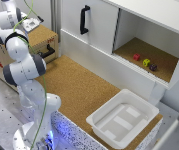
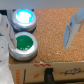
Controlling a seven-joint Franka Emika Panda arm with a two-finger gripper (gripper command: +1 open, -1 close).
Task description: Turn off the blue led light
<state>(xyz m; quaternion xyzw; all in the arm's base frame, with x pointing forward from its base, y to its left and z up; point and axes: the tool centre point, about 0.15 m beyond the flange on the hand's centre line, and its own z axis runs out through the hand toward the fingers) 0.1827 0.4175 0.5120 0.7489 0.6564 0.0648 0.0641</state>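
Note:
In the wrist view the blue led light (image 2: 25,19) is a round, silver-rimmed dome glowing bright blue on the cork top of a cardboard box (image 2: 50,20). A green dome light (image 2: 24,45) sits right beside it and is not glowing. My gripper (image 2: 38,44) is open above them. One finger (image 2: 6,31) stands by the two lights, and the other finger (image 2: 73,29) is over bare cork. Nothing is held. In the exterior view my gripper (image 1: 32,23) hovers over the box (image 1: 41,39) at the back left, and the lights are hidden there.
A white cabinet (image 1: 109,30) with a black handle (image 1: 84,19) stands behind the cork table (image 1: 74,85). Its open shelf holds small red (image 1: 136,57), yellow (image 1: 146,62) and dark (image 1: 153,67) blocks. A white bin (image 1: 123,117) sits at the front right. A blue glow (image 1: 62,128) shows near the arm's base.

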